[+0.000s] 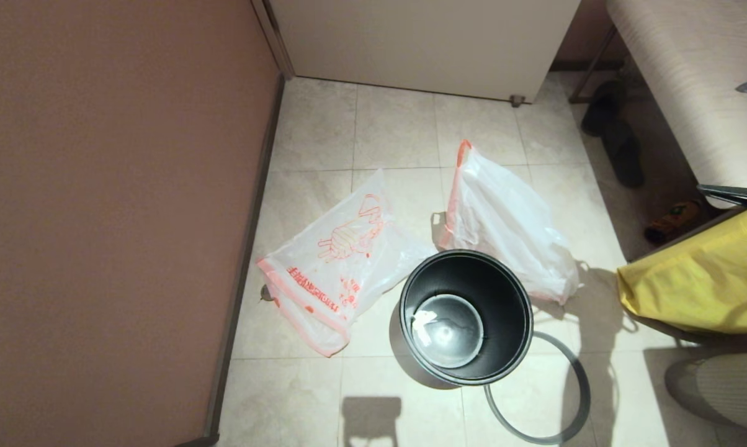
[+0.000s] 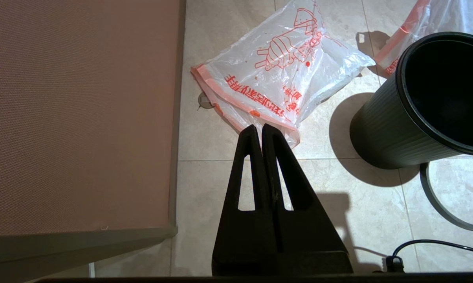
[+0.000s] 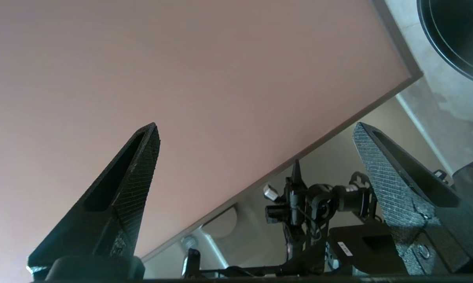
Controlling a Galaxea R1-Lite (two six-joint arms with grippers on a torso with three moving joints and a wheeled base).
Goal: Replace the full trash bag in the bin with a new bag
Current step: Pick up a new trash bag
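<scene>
Beige floor tiles carry the bin point(image 1: 466, 316), upright and unlined, its grey hoop point(image 1: 550, 403) lying beside it; the new bag point(image 1: 336, 267) lies flat left, the full trash bag point(image 1: 504, 223) behind (slumped). Left gripper point(image 2: 259, 129) fingers together above the floor, right gripper point(image 3: 256, 129) fingers apart

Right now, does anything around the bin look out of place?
Yes. The grey hoop lies on the floor beside the bin instead of on its rim, and a white scrap sits inside.

Head camera looks steeply down; left wrist nearer the floor, sharing the bin point(image 1: 466, 316); right wrist apparently faces sideways.
</scene>
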